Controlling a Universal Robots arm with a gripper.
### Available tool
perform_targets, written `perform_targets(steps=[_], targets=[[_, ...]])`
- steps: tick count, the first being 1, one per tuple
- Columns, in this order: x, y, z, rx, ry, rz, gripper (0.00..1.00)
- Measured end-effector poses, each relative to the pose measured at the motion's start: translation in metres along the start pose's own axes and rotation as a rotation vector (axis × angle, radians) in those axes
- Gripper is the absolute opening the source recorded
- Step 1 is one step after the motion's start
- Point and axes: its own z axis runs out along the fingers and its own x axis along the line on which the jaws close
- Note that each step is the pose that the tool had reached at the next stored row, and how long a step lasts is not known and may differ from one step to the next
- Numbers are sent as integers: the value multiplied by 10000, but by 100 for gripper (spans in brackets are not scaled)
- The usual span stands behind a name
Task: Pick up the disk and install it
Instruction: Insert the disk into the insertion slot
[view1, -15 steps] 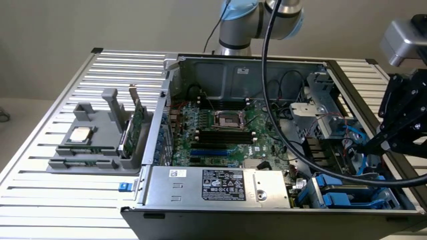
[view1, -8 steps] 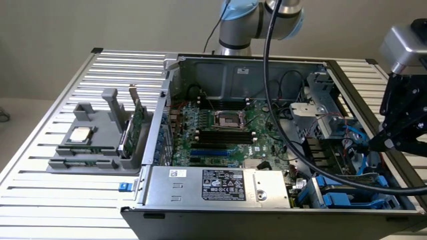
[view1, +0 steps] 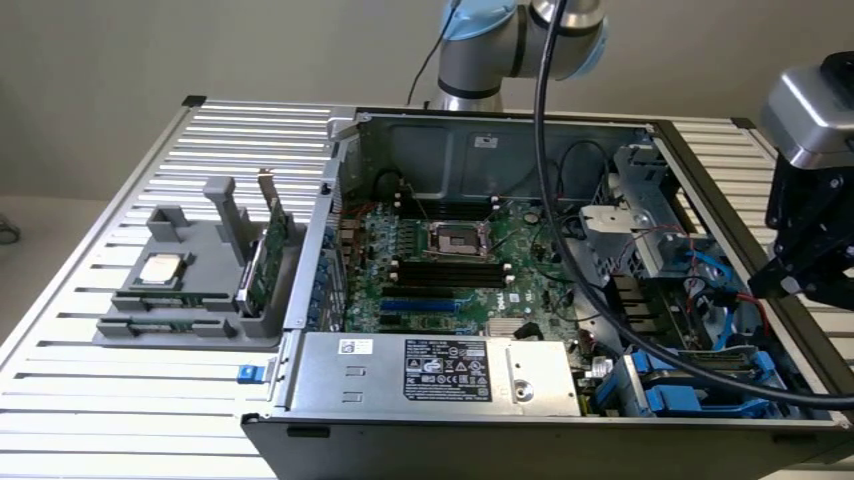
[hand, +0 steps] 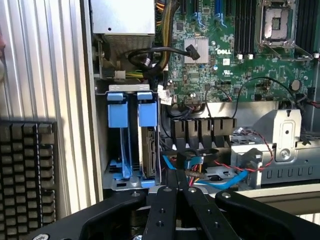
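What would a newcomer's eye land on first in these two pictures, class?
First the open grey metal computer case on the slatted silver table, its green motherboard bare in the middle. Next, two bright blue plastic drive carriers side by side in a corner bay, with the shut black pincer hovering close by.

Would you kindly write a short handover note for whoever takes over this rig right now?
Hand: shut, holding nothing, close to the drive bay of the open computer case.
Disk: standing in the bay in its blue carrier, beside a second blue carrier.
Done: the disk appears to be in its slot.
Left: I cannot tell whether it is fully seated.
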Motion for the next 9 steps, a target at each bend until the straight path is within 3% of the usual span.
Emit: perform_targets(steps=[4, 9], targets=[[0, 0, 2, 166, -75, -612, 11], [2, 1, 14, 268, -150, -1521, 11]])
